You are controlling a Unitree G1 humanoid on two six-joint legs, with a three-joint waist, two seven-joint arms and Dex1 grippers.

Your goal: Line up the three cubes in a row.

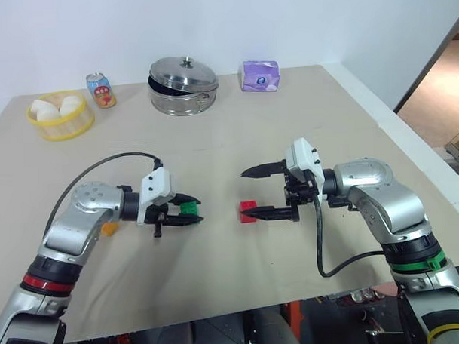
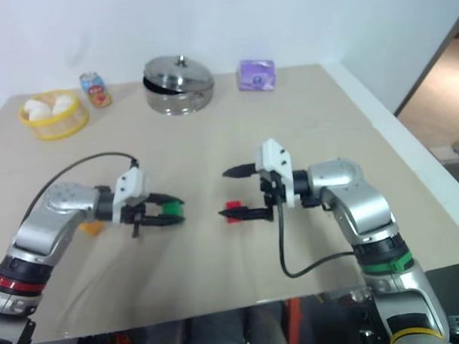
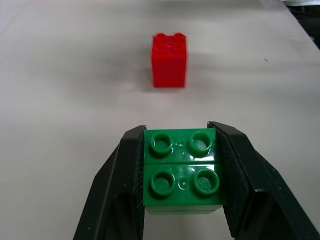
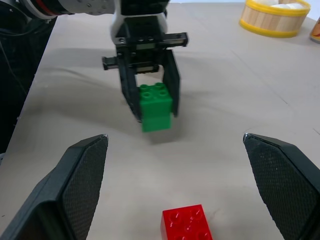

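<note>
Orange-yellow cube half hidden behind left arm, green cube pinched

**Silver arms, black two-finger grippers**

Both arms wear rounded, glossy silver-grey shells over black joints. The left arm carries a red ring on its black cuff; the right arm carries a green ring in the same place, with a yellow band lower on the limb. A boxy white camera housing sits on each wrist, fed by a looping black cable. Each gripper has two tapering black fingers whose inner pads are finely cross-hatched.
</note>
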